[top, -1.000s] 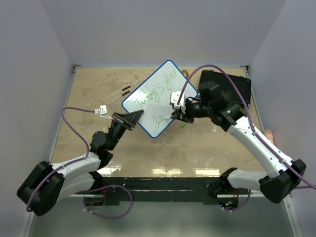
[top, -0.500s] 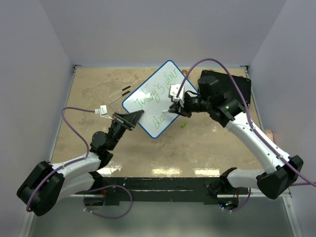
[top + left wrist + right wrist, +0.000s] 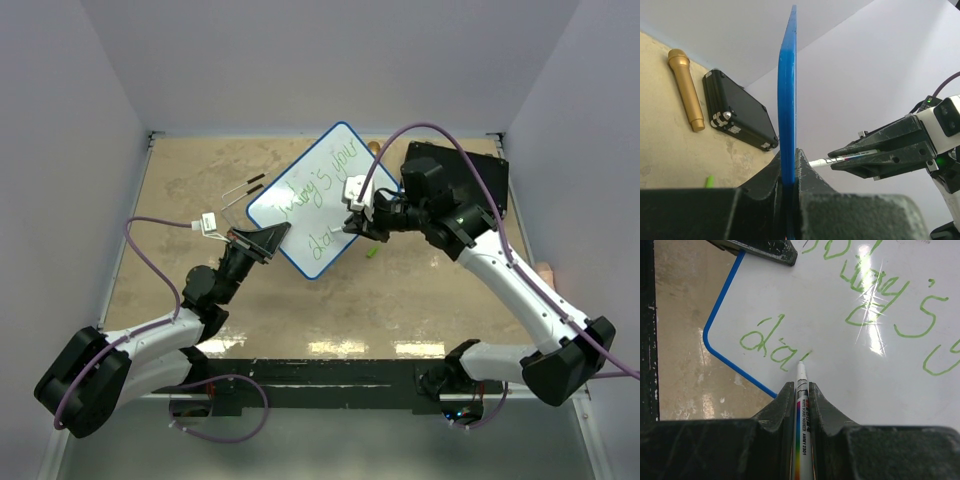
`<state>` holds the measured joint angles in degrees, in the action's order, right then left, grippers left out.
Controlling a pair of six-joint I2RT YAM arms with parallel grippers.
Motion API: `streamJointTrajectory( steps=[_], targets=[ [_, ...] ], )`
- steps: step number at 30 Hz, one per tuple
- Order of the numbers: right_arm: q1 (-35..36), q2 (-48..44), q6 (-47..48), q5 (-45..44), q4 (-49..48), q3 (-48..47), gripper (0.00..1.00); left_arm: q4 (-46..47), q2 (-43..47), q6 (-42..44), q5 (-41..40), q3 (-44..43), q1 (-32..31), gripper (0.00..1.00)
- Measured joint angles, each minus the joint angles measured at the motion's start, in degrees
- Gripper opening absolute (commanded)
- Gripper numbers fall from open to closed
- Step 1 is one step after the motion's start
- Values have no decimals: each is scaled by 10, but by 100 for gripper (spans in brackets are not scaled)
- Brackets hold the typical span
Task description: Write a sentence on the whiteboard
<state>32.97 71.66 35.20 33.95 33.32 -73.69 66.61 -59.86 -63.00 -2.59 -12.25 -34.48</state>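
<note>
While the left hand [image 3: 268, 240] is pinched shut on the near-left edge of the whiteboard [image 3: 318, 200], the right hand [image 3: 352, 228] is pressed together around a white marker [image 3: 801, 380] and holds its tip on the writing face.

Overhead view: the whiteboard sits over the middle of the bench [image 3: 180, 200], turned corner-on so that one rounded corner points to the back wall. Its blue rim frames two lines of green handwriting. Whether the far corner rests on the bench cannot be told. A black rectangular case [image 3: 470, 175] lies at the far right of the bench, partly under the right arm. Two thin dark rods [image 3: 245, 190] lie just left of the whiteboard, and a small green cap [image 3: 371, 252] lies on the bench beside its near-right edge.

Left wrist view: the whiteboard appears edge-on as a blue strip clamped between the two fingers [image 3: 760, 200]. A gold microphone [image 3: 686, 87] lies beside the case, apart from it.

Right wrist view: the marker runs out between the fingers [image 3: 782, 410], its rainbow-striped barrel gripped on both sides. The tip meets the whiteboard at the end of the lower line of writing, which begins "da", near the rounded corner.
</note>
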Motion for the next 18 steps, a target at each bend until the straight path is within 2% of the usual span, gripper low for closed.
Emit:
streamJointTrajectory(
  steps=[18],
  targets=[
    [-17, -18, 8, -7, 17, 17, 0, 0, 2, 0, -1, 0, 3, 0]
  ],
)
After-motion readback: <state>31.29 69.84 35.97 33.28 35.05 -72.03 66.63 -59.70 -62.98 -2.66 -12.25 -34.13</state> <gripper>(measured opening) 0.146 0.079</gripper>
